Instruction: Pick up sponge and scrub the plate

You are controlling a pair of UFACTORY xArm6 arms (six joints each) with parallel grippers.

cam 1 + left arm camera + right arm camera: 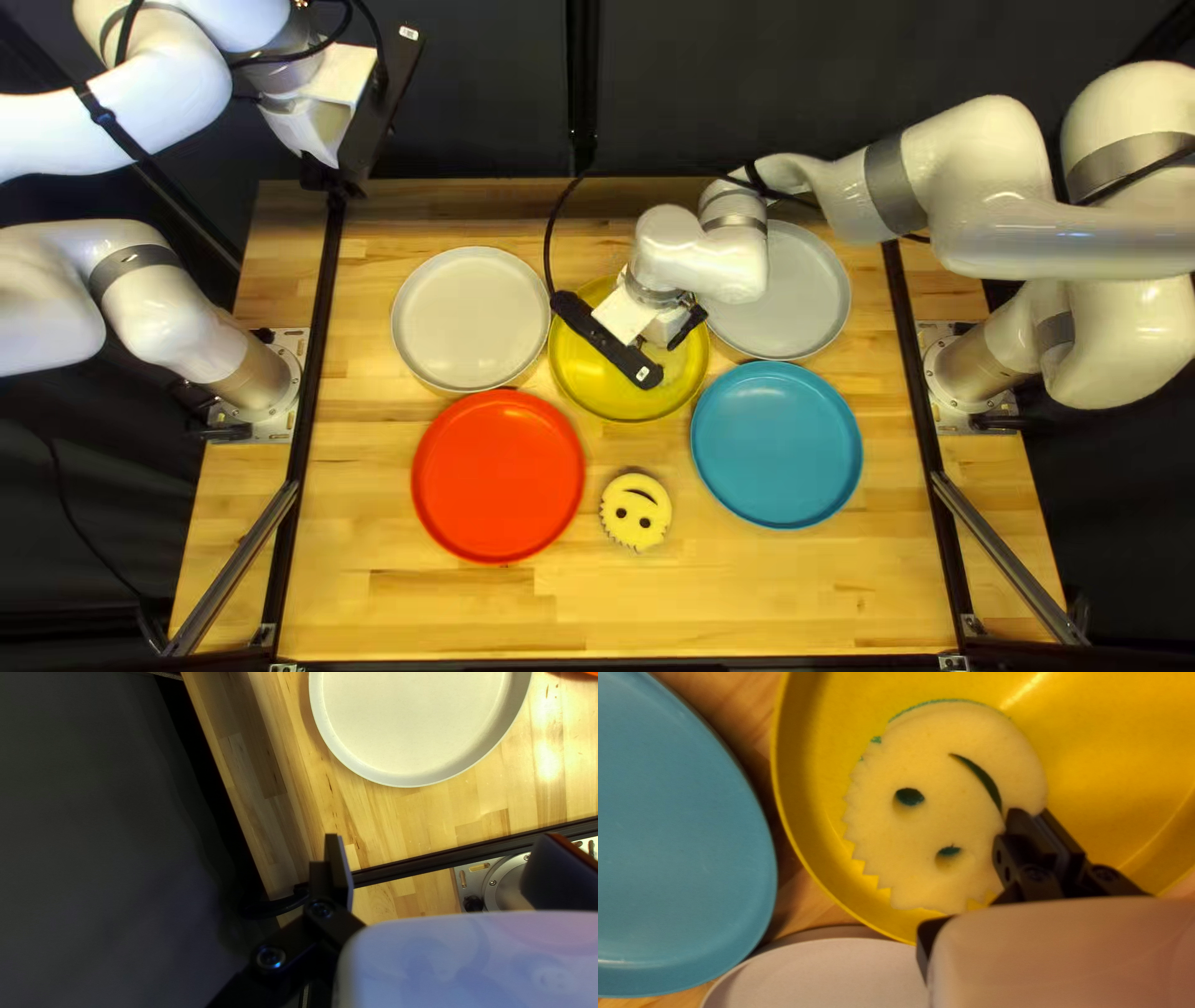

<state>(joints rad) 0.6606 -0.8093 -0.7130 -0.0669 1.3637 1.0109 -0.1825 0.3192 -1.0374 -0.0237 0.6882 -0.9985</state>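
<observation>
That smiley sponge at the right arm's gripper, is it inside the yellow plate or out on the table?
Inside: the right wrist view shows the sponge lying within the rim of the yellow plate.

yellow plate (597,383): middle under right arm (709,252) | sponge (924,812): edge behind right hand (978,877) | white plate (411,728): cut off

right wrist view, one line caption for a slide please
Right gripper holding the smiley sponge inside the yellow plate, blue plate alongside.
</observation>
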